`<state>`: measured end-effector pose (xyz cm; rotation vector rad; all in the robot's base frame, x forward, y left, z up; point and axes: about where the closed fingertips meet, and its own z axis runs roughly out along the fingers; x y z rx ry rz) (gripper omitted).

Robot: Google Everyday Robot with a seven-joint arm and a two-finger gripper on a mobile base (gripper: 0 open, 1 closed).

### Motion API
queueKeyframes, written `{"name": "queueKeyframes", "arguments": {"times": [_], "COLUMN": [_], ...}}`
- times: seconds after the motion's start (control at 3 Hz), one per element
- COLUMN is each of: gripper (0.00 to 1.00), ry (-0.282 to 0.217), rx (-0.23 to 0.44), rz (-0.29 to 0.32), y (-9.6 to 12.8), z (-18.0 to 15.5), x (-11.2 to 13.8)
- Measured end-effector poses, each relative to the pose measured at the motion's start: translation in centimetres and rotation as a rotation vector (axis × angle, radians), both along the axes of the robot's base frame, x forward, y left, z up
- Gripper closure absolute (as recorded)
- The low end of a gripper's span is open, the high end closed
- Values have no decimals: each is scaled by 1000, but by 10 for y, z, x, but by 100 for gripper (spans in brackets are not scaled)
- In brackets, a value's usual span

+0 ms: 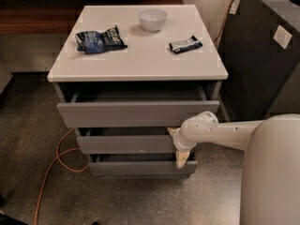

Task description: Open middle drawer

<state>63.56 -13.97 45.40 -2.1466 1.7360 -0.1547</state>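
Note:
The middle drawer (124, 144) is a low, flat grey front with a tiny white speck near its lower edge. It sits slightly forward of the cabinet, between the taller top drawer (136, 112), which stands well out, and the lowest drawer (140, 168). My gripper (179, 146) is at the right end of the middle drawer's front, against it. The white arm (220, 132) reaches in from the right and covers that end of the drawer.
A white bowl (152, 19), a dark blue chip bag (100, 40) and a dark snack bar (186, 44) lie on the cabinet top (136, 62). A dark cabinet (262, 55) stands close on the right. An orange cable (56, 163) runs over the floor at the left.

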Motion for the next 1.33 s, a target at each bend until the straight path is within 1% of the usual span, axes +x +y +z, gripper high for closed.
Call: {"name": "queueKeyframes", "arguments": {"times": [0.33, 0.67, 1.0, 1.33], "gripper": [0, 0, 16, 39], "ry": [-12, -13, -13, -4], "rx": [6, 9, 14, 22], "rz": [-21, -55, -90, -114], "y": [-4, -9, -11, -11], "z": [-13, -24, -31, -34], "x": [15, 28, 38, 44]}}
